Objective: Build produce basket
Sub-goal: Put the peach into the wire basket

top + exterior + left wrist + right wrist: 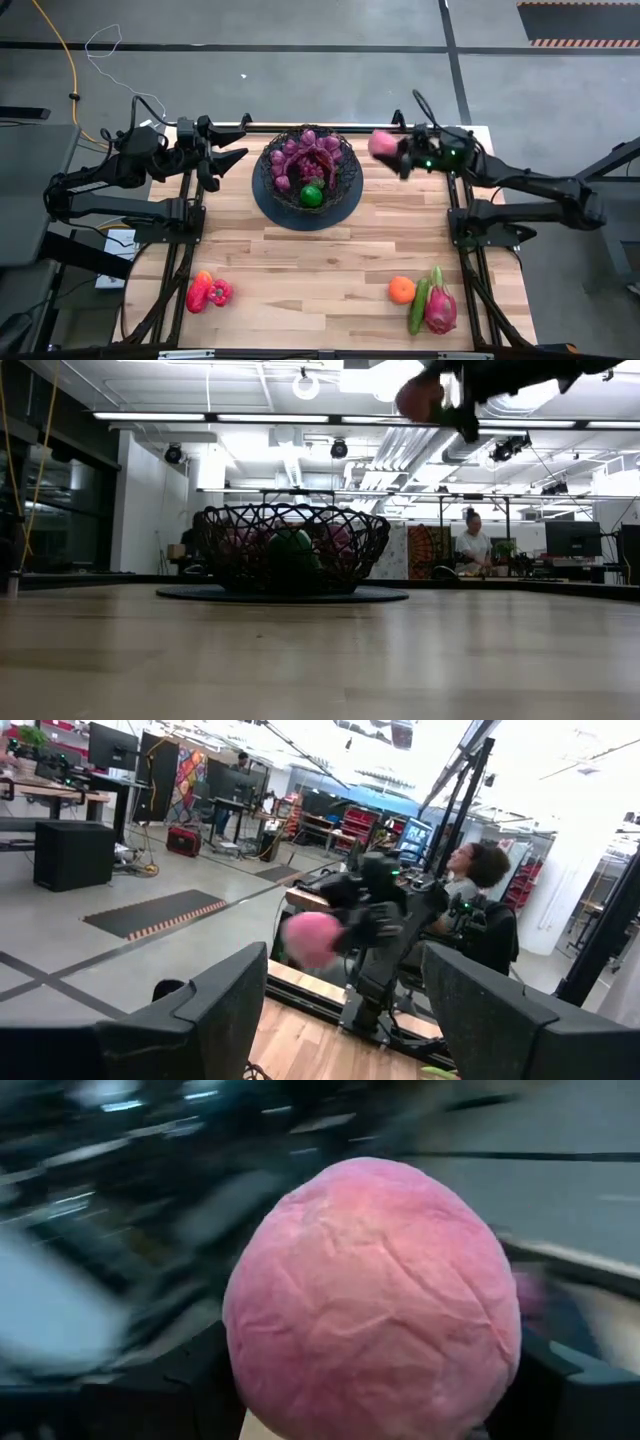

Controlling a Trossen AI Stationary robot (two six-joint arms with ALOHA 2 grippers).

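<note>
The black wire basket (350,178) stands on a dark round mat at the table's far middle. It holds purple grapes (300,155) and a green round fruit (312,195). High above the table, to the right of the basket, my right gripper (393,150) is shut on a pink round fruit (382,143). That fruit also fills the right wrist view (372,1300). My left gripper (232,158) waits open and level to the left of the basket, with nothing between its fingers (220,1010). My right gripper pinches the pink round fruit by its two opposite sides (250,1360) between its two fingers (185,1385). The fingers lie about level and point toward the basket from the table's right. The fruit (420,398) is lifted well clear of the table.
On the near part of the table lie red peppers (207,292) at the left, and an orange (401,290), a green cucumber (418,305) and a pink dragon fruit (440,308) at the right. A person (472,545) sits in the room behind.
</note>
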